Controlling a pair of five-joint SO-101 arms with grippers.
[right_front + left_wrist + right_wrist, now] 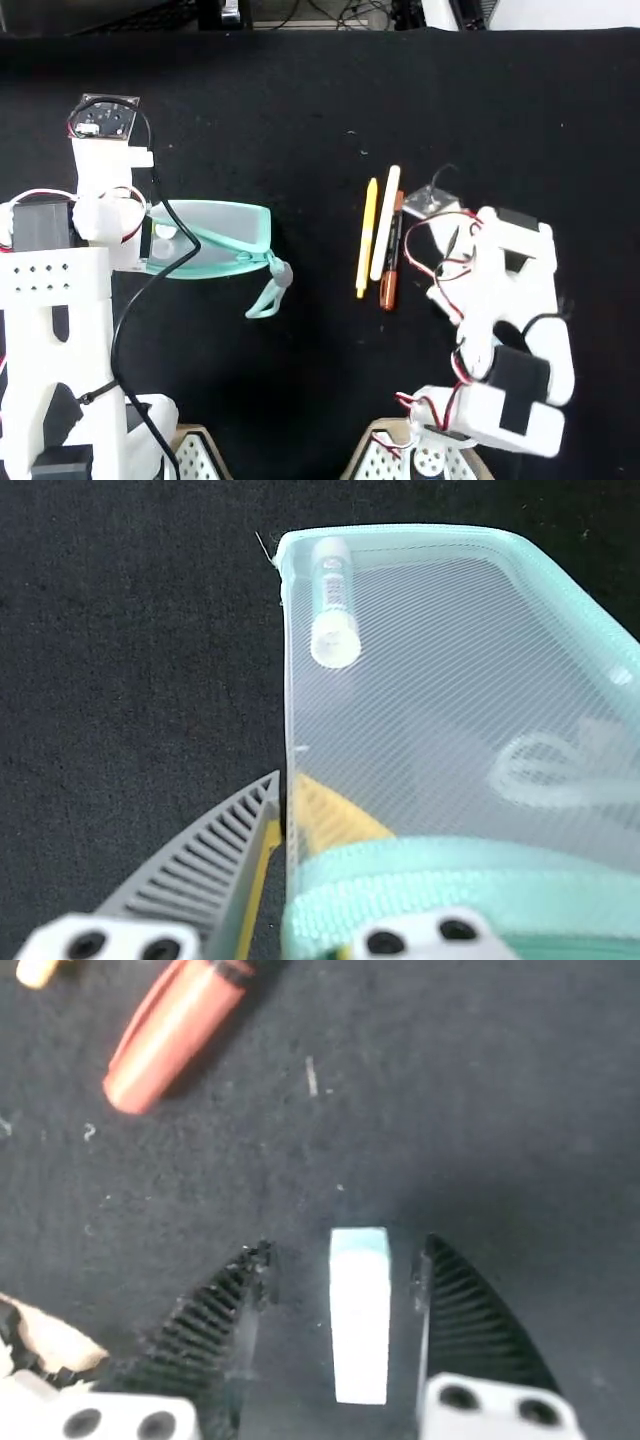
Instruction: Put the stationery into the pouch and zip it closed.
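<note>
Five pieces of stationery in all, four loose on the desk (300, 100) and one already bagged. Item one: small white block with a teal end (360, 1330), flat on the black cloth toward the desk's right edge, directly between the jaws of the right gripper (347, 1248). Jaws spread wide, a gap on either side of the block, nothing held. Long axis of the block in line with the fingers, its short width across the closing path; by judgement a plain squeeze enough, no turn of the wrist needed. Items two to four: yellow pen (366, 238), white pen (385, 225) and orange pen (391, 265), side by side and near parallel just right of the desk's middle. Long axes running from far edge toward near edge, just beside the right gripper and well apart from the left gripper (285, 815). Item five: white tube (333, 600), inside the mint mesh pouch (215, 242) and visible through its wall. Pouch toward the desk's left edge, one end clamped in the left gripper, jaws closed on the mesh as far as can be made out. Mouth of the pouch open or zipped: cannot tell for certain. Right arm plainly the nearer to the block and pens, left arm occupied as holder; likely risk, the block skidding on the cloth under an off-centre pinch.
</note>
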